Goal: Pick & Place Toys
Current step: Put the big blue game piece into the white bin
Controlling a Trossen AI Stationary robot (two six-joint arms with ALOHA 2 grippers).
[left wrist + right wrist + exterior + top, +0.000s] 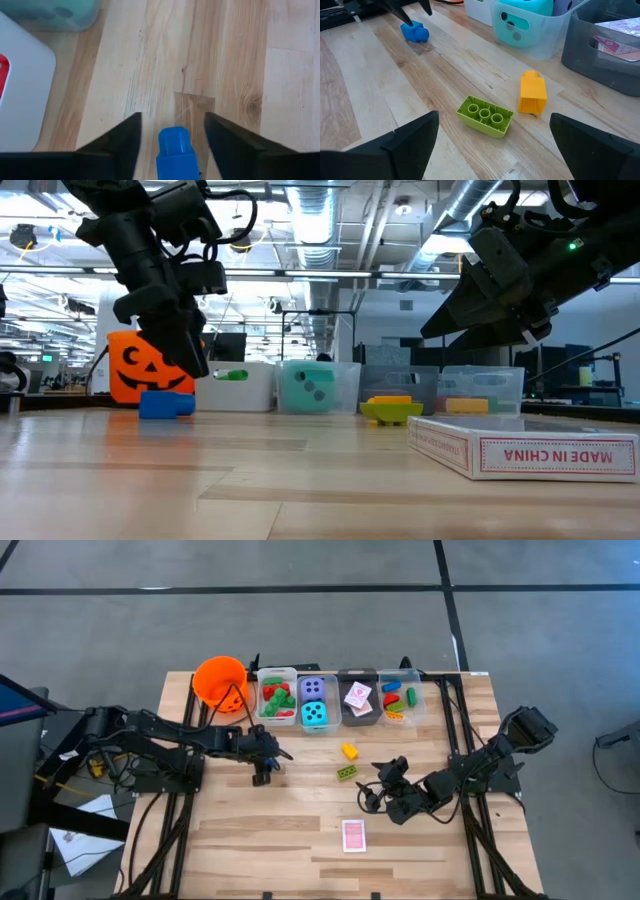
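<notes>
**A:** Fingers on your left gripper (172,131) are parted with the blue brick (175,152) sitting between them on the wood. No pinch that I can see, there's a gap on both sides. Looks lined up so closing catches its two flat faces.

**B:** Agreed, it's straddling, holding nothing. Brick's on the left side of the table (250,840), just near of the bin of red and green bricks (276,698), so I'd guess that's a short carry.

**A:** Your right gripper (492,137) is spread wide and empty, hanging over the green brick (485,115) and yellow brick (532,92) mid-table. Probably staged there for those.

**B:** Card box (353,835) is nearer still, well apart from everything.
</notes>
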